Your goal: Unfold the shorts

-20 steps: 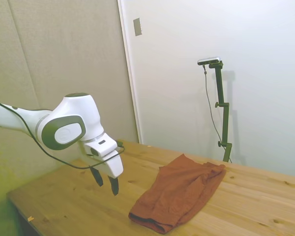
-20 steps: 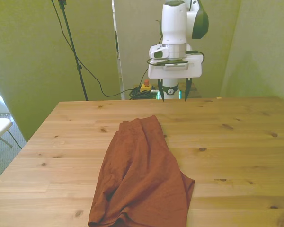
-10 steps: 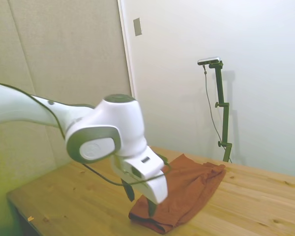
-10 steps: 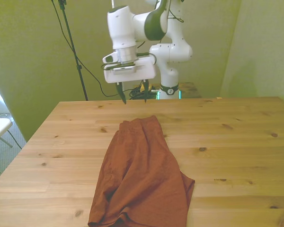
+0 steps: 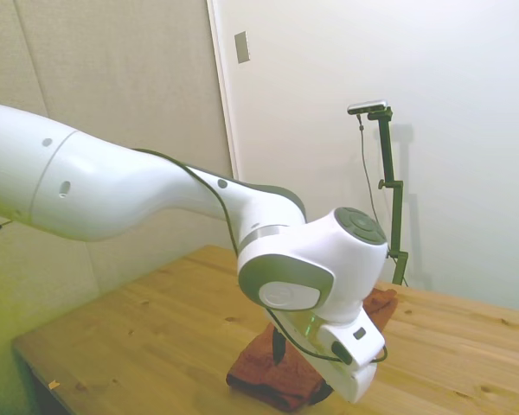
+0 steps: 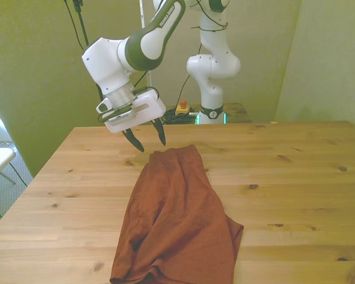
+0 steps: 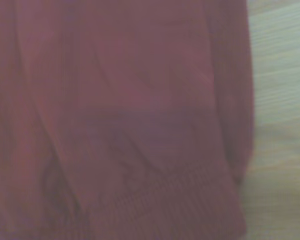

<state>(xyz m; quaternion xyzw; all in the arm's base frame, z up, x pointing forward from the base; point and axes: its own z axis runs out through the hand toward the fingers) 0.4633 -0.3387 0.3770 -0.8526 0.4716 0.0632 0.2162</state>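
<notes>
1. Gripper (image 6: pixel 149 136) fully open, empty, hovering above the shorts' (image 6: pixel 177 219) far end.
2. Shorts lie folded mid-table (image 6: pixel 296 177), running to its near edge.
3. Judgement: drop on one top layer only, at an edge; pinching both layers would drag the whole bundle.

— What sort of place is this?
— A robotics lab, by the look of it: a white jointed robot arm (image 6: pixel 210 53) stands behind a bare pale wooden table (image 6: pixel 296 177).
— Anything else?
— Plain padded wall panels (image 5: pixel 112 86), and black cables (image 6: pixel 115 94) trailing down to the floor.
</notes>
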